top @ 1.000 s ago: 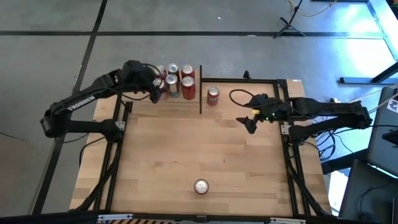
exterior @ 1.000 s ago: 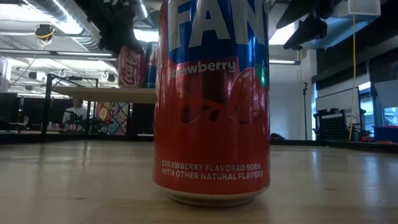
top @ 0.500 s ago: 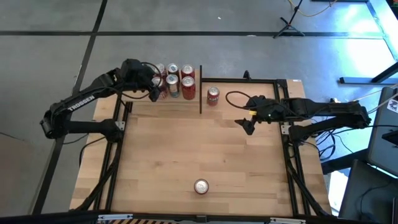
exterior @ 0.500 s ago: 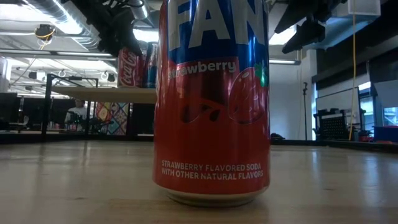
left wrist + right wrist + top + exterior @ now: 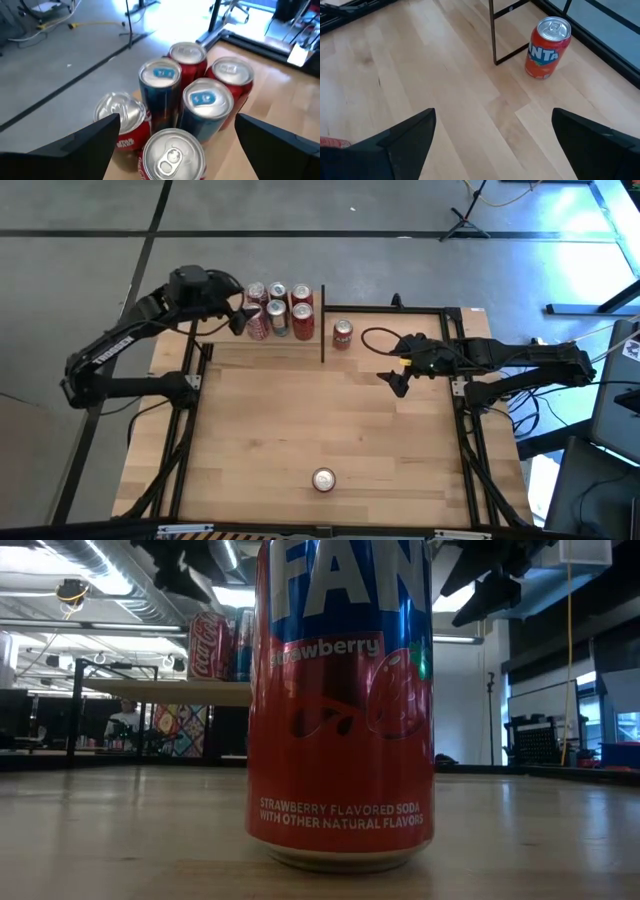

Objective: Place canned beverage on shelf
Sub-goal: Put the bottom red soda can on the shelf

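The tabletop (image 5: 300, 420) carries the shelf (image 5: 165, 692) at its far edge. Six cans (image 5: 202, 107) stand on the shelf, just in front of the left end effector (image 5: 237, 318), which is wide open and empty. The right end effector (image 5: 397, 377) is open and empty too; an orange can (image 5: 546, 48) stands ahead of it.

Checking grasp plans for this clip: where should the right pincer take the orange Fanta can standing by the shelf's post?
Grip the orange Fanta can across its round side wall, about mid-height, coming in level from the open table side. It stands upright, and the black post sits close on one flank, so the right pincer, now open, should probably straddle the can clear of that post.
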You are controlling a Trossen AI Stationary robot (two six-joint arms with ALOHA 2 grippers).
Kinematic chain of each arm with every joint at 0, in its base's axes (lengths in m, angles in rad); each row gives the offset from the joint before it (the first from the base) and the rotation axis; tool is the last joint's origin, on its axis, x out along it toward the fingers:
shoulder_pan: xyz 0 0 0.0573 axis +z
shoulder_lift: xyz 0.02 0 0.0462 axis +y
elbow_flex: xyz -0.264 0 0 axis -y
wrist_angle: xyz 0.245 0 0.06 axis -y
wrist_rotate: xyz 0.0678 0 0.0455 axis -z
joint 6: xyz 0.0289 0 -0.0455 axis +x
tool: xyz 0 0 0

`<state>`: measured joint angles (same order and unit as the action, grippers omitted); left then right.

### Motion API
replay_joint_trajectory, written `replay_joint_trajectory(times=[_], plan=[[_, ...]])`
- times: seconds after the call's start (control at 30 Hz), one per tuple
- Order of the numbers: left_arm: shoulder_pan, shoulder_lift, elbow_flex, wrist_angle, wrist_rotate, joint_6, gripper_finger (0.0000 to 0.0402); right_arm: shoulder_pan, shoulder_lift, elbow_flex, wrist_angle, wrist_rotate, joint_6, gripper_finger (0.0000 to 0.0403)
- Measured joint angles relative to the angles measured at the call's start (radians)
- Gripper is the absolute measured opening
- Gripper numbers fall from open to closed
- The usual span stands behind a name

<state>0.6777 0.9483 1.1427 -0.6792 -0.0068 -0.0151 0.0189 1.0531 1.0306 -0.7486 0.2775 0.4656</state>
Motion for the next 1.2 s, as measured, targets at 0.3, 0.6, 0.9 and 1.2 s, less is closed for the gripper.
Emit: replay_joint_trajectory(times=[0.3,0.6,0.9,1.2], plan=[[-0.056,-0.063,0.063,-0.011,0.162,-0.063,0.0387,0.000,0.002,0.000,0.026,-0.011,-0.013,0.0386],[-0.381,-0.018,0.072,0.063,0.028,-0.217,0.0387,0.005,0.005,0.000,0.165,-0.107,-0.160,0.0386],[-0.794,0.138,0.072,0.250,-0.274,-0.363,0.0387,0.218,0.005,0.000,0.173,-0.113,-0.191,0.0386],[-1.070,0.387,0.073,0.480,-0.384,-0.519,0.0387,0.479,0.005,0.000,0.129,-0.101,-0.145,0.0386]])
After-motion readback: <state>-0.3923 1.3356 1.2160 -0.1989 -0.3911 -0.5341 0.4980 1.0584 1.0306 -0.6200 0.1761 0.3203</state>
